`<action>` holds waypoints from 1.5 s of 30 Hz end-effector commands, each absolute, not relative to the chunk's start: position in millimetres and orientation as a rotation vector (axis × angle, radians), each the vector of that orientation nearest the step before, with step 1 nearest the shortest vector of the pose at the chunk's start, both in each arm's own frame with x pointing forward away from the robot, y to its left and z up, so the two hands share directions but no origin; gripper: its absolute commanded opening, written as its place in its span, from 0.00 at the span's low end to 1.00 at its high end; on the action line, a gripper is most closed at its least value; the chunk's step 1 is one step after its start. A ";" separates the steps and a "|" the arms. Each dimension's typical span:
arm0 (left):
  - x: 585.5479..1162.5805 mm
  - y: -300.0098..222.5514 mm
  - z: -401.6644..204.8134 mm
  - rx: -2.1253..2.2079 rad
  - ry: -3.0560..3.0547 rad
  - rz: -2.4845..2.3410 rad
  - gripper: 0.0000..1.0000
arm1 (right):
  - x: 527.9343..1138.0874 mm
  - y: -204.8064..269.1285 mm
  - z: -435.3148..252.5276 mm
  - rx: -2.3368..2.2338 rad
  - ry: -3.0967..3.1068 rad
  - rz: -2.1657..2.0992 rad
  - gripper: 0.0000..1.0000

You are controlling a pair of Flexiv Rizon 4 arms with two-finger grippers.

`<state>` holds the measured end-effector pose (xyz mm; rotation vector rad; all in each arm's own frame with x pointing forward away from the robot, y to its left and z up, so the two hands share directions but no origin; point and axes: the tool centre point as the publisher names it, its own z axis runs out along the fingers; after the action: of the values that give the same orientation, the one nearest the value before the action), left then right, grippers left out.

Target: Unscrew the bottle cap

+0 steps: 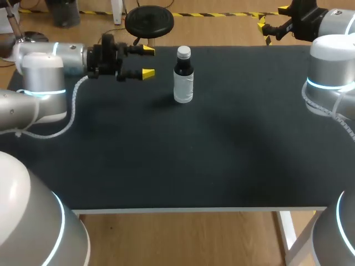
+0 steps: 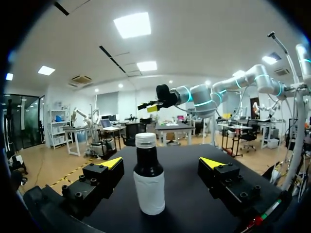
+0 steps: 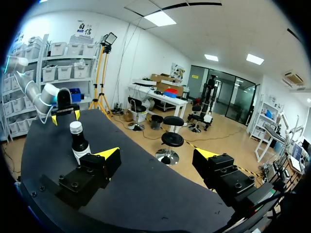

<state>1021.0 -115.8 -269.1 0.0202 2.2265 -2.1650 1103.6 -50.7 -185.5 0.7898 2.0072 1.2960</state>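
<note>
**While the bottle stands capped, both our grippers hang open**

Where the dark table (image 1: 166,166) lies nearest us, our two arms flank it. Farther in, our left gripper (image 1: 147,61) comes from the left and lies level above the tabletop. Its jaws are well apart and its yellow tips point at the bottle (image 1: 183,83).

The bottle stands upright toward the far edge, just ahead of those tips. It is in line with the gap between them, and neither finger touches it. It is dark above, with a white label round the body and a white cap (image 1: 183,52) on top.

Farthest off, by the far right corner, our right gripper (image 1: 273,19) is raised, jaws likewise apart, holding nothing, well apart from the bottle.
</note>
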 end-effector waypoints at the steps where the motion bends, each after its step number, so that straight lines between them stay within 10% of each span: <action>1: 1031.6 -127.3 -279.7 0.061 2.221 -2.215 1.00 | 1103.6 -50.6 -185.0 0.791 2.010 1.294 1.00; 45: 1040.1 -204.9 -285.0 0.189 2.297 -2.286 1.00 | 1103.6 -50.6 -185.0 0.791 2.010 1.294 1.00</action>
<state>1032.0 -201.2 -280.1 0.1697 2.2953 -2.2693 1103.6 -50.7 -185.4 0.7897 2.0072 1.2960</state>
